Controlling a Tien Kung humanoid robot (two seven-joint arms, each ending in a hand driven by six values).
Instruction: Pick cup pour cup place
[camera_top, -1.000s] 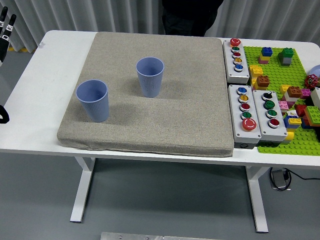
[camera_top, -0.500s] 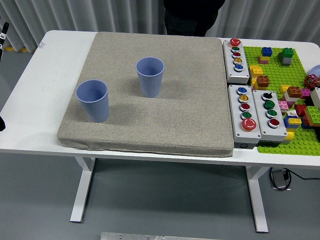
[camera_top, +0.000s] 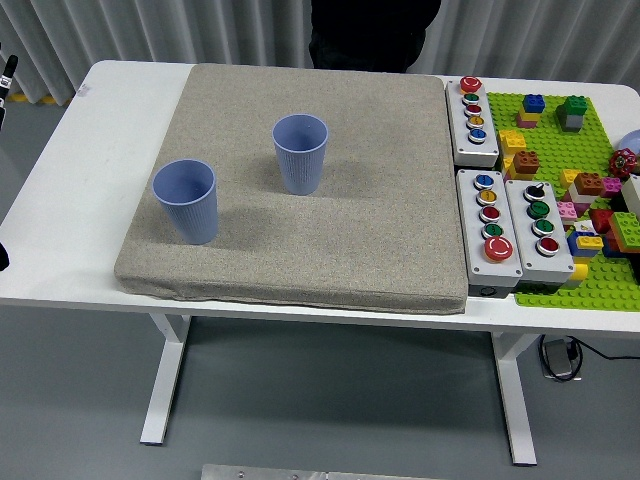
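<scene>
From my seat, little differs from the earlier frames: the left hand (camera_top: 6, 80), which showed its fingers at the picture's left edge a second ago, has drawn back until only a sliver of it remains there, off the table's far left corner, and the person (camera_top: 372, 32) standing at the table's far edge has shifted a little to the left. I cannot tell how far open that hand is; it holds nothing I can see and touches nothing on the table (camera_top: 130, 110). The right hand is out of my view. I count two blue cups, both upright and unmoved on the grey mat (camera_top: 330, 240): one cup (camera_top: 186, 201) near the mat's front left corner, the other cup (camera_top: 300, 153) farther back toward the mat's middle, the two well apart. I count three button boxes just off the mat's right edge: one (camera_top: 475, 122) toward the table's far edge and two (camera_top: 518, 238) side by side nearer the front. One green baseplate (camera_top: 560, 140) with loose toy bricks fills the table's right end.
</scene>
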